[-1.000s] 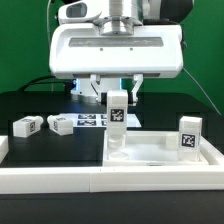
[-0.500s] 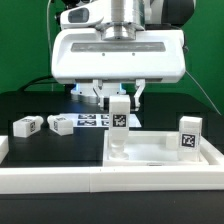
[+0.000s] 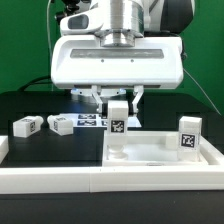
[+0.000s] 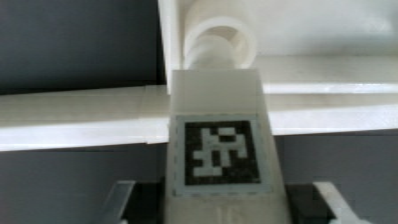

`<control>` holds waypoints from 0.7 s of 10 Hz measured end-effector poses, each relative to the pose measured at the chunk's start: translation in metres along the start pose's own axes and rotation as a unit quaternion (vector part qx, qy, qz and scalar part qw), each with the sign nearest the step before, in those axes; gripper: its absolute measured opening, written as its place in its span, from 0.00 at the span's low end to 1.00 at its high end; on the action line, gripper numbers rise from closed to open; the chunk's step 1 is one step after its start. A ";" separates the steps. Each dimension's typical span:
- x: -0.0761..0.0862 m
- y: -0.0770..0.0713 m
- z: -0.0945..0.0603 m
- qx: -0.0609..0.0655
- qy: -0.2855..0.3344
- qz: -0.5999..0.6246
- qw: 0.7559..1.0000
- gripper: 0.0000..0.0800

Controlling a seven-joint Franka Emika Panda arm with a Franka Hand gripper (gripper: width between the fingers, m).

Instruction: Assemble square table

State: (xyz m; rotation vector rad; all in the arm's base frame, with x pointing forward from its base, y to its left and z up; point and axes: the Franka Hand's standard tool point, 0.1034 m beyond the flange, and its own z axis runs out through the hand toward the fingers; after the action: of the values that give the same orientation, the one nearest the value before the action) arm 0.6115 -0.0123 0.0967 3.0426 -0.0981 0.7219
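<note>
The white square slab point(image 3: 165, 152) with its raised rim lies on the exterior view's right. My gripper point(image 3: 118, 100) hangs over the slab's near-left corner, shut on an upright white leg point(image 3: 119, 120) with a tag on its face. The leg's narrower lower end reaches down to the slab surface. In the wrist view the same leg point(image 4: 219, 120) runs away from the fingers point(image 4: 128, 200), its rounded end inside the slab rim point(image 4: 80, 105). A second leg point(image 3: 189, 135) stands on the slab at the right. Two more legs point(image 3: 26, 125) point(image 3: 60, 124) lie on the black table at the left.
The marker board point(image 3: 90, 121) lies flat behind the gripped leg. A long white border rail point(image 3: 90, 182) runs along the front, with a short end piece point(image 3: 3, 147) at the left edge. Green wall behind.
The gripper and the leg in it have come down together, bringing the leg's lower end closer onto the slab. The other legs have not moved.
</note>
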 end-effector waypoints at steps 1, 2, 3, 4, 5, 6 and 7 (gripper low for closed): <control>0.000 -0.001 0.001 0.000 0.001 -0.001 1.000 0.36; -0.002 -0.001 0.002 0.000 0.000 -0.001 1.000 0.36; -0.003 -0.001 0.003 0.000 -0.002 -0.001 1.000 0.36; -0.005 -0.001 0.005 -0.001 -0.002 -0.002 1.000 0.36; -0.008 -0.003 0.008 -0.001 -0.003 -0.003 1.000 0.36; -0.008 -0.004 0.010 -0.002 0.000 -0.005 1.000 0.36; -0.008 -0.004 0.012 -0.006 0.013 -0.006 1.000 0.36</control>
State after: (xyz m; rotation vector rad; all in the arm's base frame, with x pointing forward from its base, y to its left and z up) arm 0.6104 -0.0078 0.0827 3.0195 -0.0821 0.7566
